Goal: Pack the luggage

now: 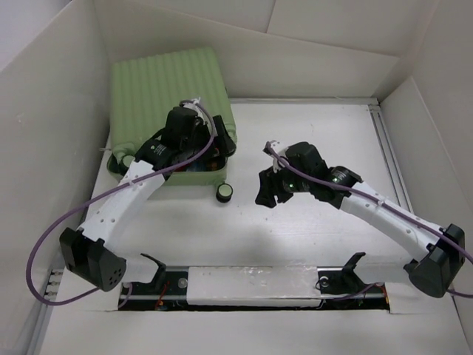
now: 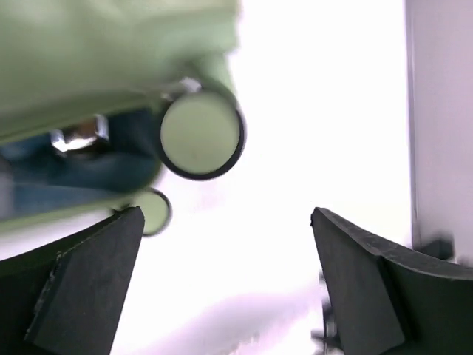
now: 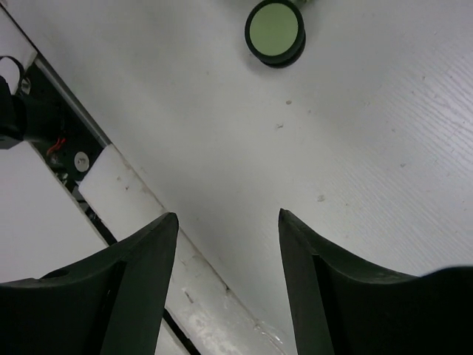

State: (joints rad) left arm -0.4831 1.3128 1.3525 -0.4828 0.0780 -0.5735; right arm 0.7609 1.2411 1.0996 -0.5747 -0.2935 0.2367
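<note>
The luggage (image 1: 166, 92), a pale green ribbed suitcase, lies at the back left. Its lid stands slightly ajar at the near edge. In the left wrist view the green shell (image 2: 89, 52) is blurred, with blue lining (image 2: 66, 181) in the gap and two black-and-green wheels (image 2: 201, 135) close by. One wheel (image 1: 225, 191) shows at the near right corner, and it also shows in the right wrist view (image 3: 275, 29). My left gripper (image 1: 214, 148) (image 2: 225, 214) is open and empty at the suitcase's near right edge. My right gripper (image 1: 267, 191) (image 3: 228, 214) is open and empty over the table, right of that wheel.
White cardboard walls (image 1: 44, 111) enclose the table on the left, back and right. A metal rail (image 1: 392, 148) runs along the right side. The arm bases and a slot with wiring (image 1: 251, 285) lie at the near edge.
</note>
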